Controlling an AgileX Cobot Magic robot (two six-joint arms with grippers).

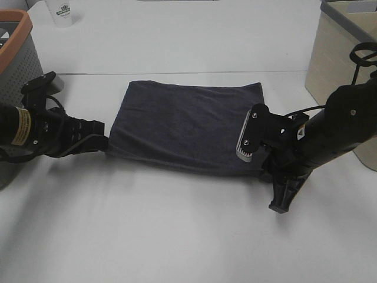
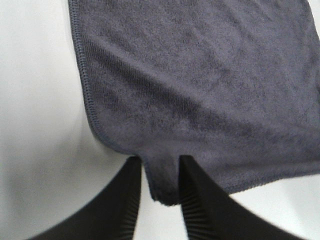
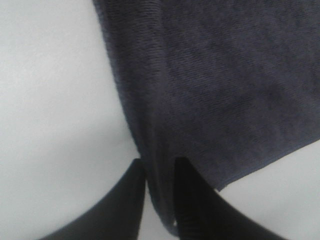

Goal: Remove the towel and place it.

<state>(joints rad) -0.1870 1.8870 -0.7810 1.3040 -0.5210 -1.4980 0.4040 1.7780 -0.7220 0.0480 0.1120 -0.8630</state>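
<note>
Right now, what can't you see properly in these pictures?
Towel: near right corner, high view, hidden by the right arm.
Left gripper, right gripper: wrist views, cloth fills the gap between the fingers, so pinching or loose cannot be told.
Left basket, right basket: high view, cut off by the side edges.
Cup: high view, cut by the top edge; print too small to read.
</note>
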